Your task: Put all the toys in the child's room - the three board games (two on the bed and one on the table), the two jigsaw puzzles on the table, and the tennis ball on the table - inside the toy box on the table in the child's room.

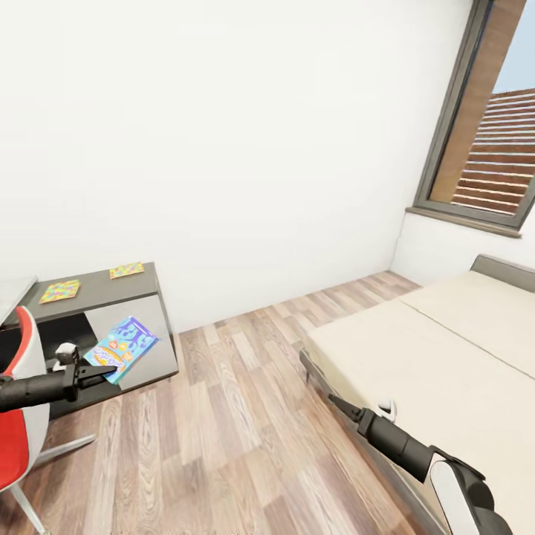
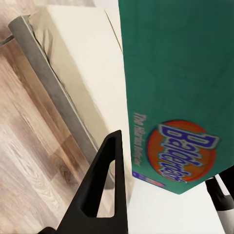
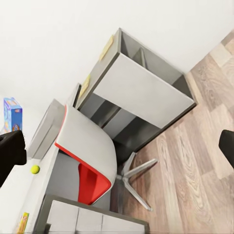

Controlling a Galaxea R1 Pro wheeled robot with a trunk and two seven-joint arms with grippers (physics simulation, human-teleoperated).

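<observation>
left fingers (image 1: 111, 369) are clamped on the blue board game (image 1: 121, 348), with the bench (image 3: 29, 195) off to the robot's left; right fingers (image 3: 117, 146) are spread empty

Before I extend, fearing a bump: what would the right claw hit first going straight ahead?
Probably the red-seated chair, ahead of the cabinet behind it; depth is unclear.
</observation>
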